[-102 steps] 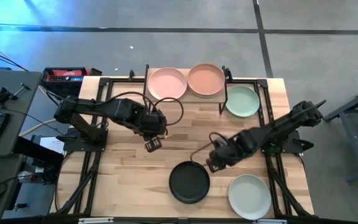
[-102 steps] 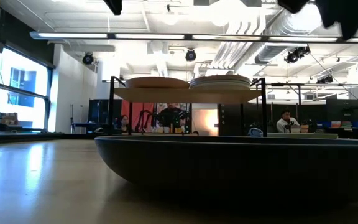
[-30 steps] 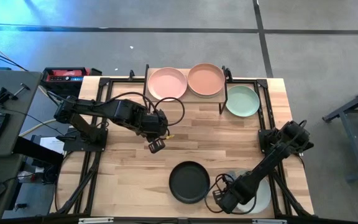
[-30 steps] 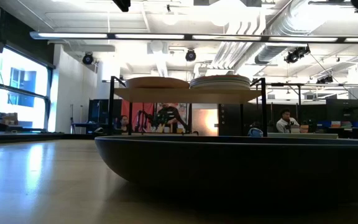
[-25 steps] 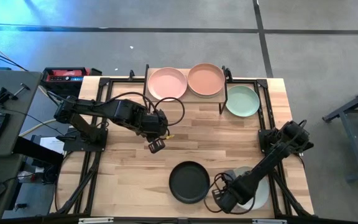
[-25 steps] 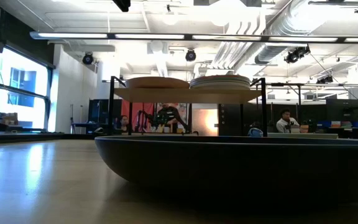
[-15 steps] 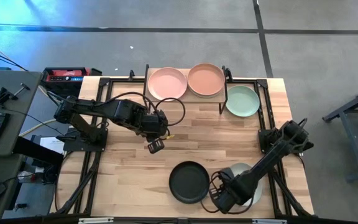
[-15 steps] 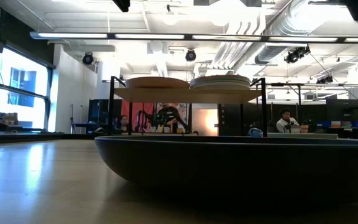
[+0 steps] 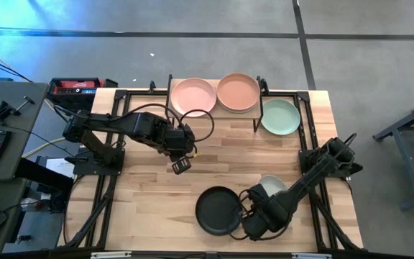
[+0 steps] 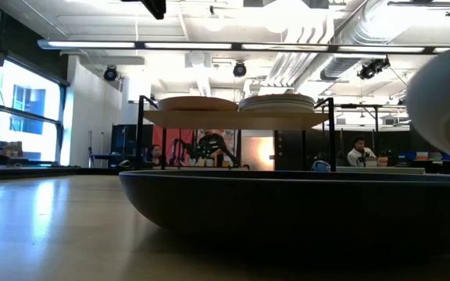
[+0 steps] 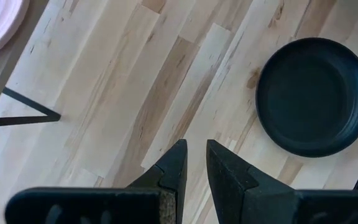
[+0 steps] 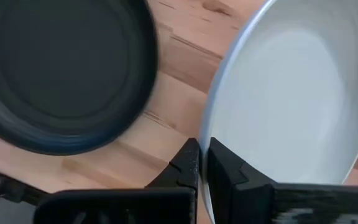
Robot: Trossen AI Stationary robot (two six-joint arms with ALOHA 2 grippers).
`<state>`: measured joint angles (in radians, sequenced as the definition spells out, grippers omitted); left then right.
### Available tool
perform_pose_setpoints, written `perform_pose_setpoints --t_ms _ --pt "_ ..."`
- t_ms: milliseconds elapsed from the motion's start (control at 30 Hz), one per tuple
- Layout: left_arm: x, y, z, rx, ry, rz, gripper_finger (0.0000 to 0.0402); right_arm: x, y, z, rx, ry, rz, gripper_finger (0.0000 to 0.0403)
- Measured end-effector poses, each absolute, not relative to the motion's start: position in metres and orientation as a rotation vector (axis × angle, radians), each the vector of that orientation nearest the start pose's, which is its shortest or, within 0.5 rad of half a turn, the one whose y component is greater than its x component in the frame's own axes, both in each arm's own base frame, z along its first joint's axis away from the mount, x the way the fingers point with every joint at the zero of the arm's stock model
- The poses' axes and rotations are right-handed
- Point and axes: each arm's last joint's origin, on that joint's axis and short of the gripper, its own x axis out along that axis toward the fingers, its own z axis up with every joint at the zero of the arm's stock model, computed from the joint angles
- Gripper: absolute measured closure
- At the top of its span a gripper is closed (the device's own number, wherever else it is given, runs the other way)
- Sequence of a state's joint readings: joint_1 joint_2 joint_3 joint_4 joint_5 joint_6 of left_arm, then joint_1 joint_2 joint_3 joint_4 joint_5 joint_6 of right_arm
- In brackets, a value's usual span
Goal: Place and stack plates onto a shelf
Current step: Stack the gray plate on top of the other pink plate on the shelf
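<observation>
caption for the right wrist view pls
Right gripper shut on pale plate's rim, lifting it beside the black plate.

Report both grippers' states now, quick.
Left gripper: slightly open, empty, above the tabletop.
Right gripper: shut on the rim of the pale plate, lifting it beside the black plate.

My overhead camera stares straight down, taking in the whole table [image 9: 149, 194] and both arms. My low one sits at tabletop level, nearly against the black plate [image 10: 287, 207], facing the shelf [image 10: 237, 117] and the room behind. Each wrist camera peers down past its own fingers at close range (both catch that black plate, as does the overhead).
</observation>
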<state>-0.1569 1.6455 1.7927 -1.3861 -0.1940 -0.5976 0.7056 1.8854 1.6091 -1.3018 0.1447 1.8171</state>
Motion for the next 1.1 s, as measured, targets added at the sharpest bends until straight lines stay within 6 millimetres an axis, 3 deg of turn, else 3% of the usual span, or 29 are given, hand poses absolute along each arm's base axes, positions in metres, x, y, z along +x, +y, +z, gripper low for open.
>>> perform_pose_setpoints --t_ms 433,867,1100 --pt "0.304 -0.019 0.371 -0.351 1.15 0.459 0.0353 0.288 0.202 0.256 0.617 1.285 -0.735 0.0403" --pt "0.305 0.024 0.37 -0.396 1.131 0.584 0.0353 0.298 0.152 0.293 0.332 1.268 -0.443 0.0403" --pt "0.308 0.042 0.364 -0.458 1.133 0.661 0.0353 0.302 0.137 0.312 0.117 1.2 -0.187 0.0403"
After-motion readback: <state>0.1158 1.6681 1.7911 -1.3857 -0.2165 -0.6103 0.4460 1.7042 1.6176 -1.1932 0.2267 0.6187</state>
